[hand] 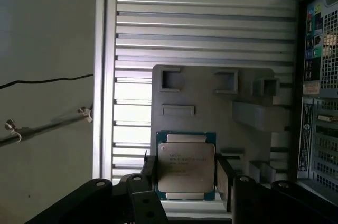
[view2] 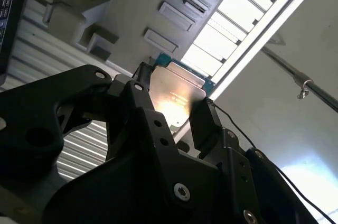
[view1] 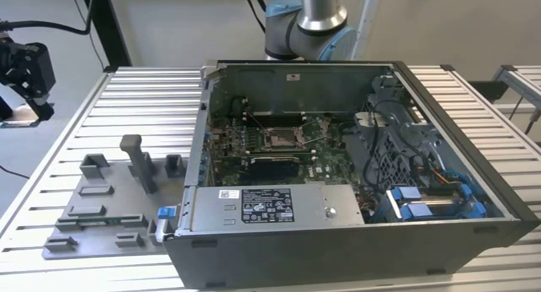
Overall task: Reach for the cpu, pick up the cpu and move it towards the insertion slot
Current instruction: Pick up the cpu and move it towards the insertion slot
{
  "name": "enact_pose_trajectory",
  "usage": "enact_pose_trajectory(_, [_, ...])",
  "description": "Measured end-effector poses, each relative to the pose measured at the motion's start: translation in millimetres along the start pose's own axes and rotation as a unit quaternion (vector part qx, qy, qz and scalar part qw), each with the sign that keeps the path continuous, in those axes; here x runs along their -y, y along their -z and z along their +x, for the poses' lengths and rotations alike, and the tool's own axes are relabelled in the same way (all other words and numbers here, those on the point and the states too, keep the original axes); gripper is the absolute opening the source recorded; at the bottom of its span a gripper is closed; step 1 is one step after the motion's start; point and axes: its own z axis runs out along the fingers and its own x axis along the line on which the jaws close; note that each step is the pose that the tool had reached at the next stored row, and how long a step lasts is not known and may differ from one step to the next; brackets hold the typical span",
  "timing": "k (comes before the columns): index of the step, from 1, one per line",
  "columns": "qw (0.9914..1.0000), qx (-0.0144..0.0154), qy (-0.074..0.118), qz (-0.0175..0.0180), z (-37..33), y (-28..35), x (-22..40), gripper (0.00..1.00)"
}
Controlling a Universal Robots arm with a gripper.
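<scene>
Hand (hand: 186, 175) is grasping the cpu (hand: 186, 166), clenched on it, with black fingers (hand: 224, 179) pressing on two opposite edges of the chip in both wrist views. Cpu is showing its pale metallic face toward the first wrist view, with a green border peeking out around the metal lid. In the second wrist view the same chip (view2: 177, 94) is sitting between the fingertips and catching a bright glare, one corner poking past the hand (view2: 171, 105). Cpu is hanging in the air, clear of everything, and in the first wrist view it is lining up over the edge of the grey fixture plate (hand: 211, 123) lying on the slatted counter (view1: 144, 89). Fixture plate (view1: 110, 209) is lying just beside the open computer case (view1: 338, 254), on the exterior view's left of it. Insertion slot (view1: 282, 138) is sitting inside the case on the green motherboard (view1: 325, 162), silver frame around a greyish centre, with a black rectangular panel (view1: 270, 170) just beside it. Cpu is outside the case, well apart from the slot. Arm (view1: 308, 19) is rising behind the case's far wall. A grey power supply (view1: 270, 206) is lying along the case's near side. A thin black cable (hand: 47, 80) is trailing over the floor beyond the counter's edge.
</scene>
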Motion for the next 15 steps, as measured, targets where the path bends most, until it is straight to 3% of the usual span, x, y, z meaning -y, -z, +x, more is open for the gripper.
enact_pose_trajectory(8, [1.0, -0.0001, 0.0, 0.0, -3.0, 0.3, 0.0, 0.0])
enact_pose_trajectory(15, [1.0, 0.0, 0.0, 0.0, -14.7, 0.0, 0.2, 0.0])
